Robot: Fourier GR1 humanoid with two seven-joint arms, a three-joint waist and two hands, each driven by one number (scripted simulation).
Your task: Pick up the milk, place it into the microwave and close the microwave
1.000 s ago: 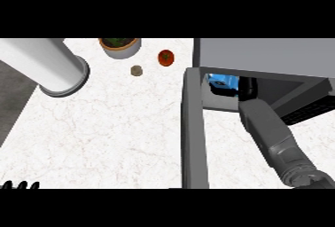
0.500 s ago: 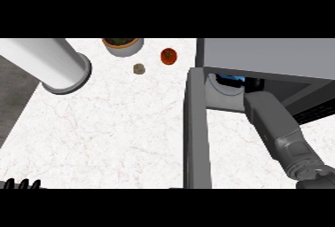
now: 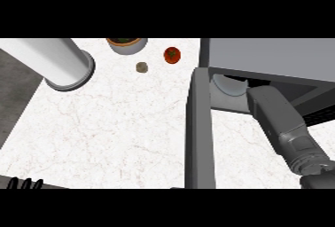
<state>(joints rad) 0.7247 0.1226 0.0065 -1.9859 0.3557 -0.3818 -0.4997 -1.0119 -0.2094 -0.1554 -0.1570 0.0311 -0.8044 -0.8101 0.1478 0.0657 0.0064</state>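
Placing step, judged:
- surface (image 3: pixel 111 133), white;
- microwave (image 3: pixel 268 57), door (image 3: pixel 198 133) open;
- right forearm (image 3: pixel 285 128) reaching inside, hand hidden, state unknowable;
- milk unseen, presumably inside.

Next: withdraw, swing door shut.

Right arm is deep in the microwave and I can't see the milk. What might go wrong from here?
1. The right forearm lies across the microwave opening; closing the open door now would likely hit it.
2. The right hand and milk are hidden inside, so placement is unconfirmed; withdrawing might drag the milk out.
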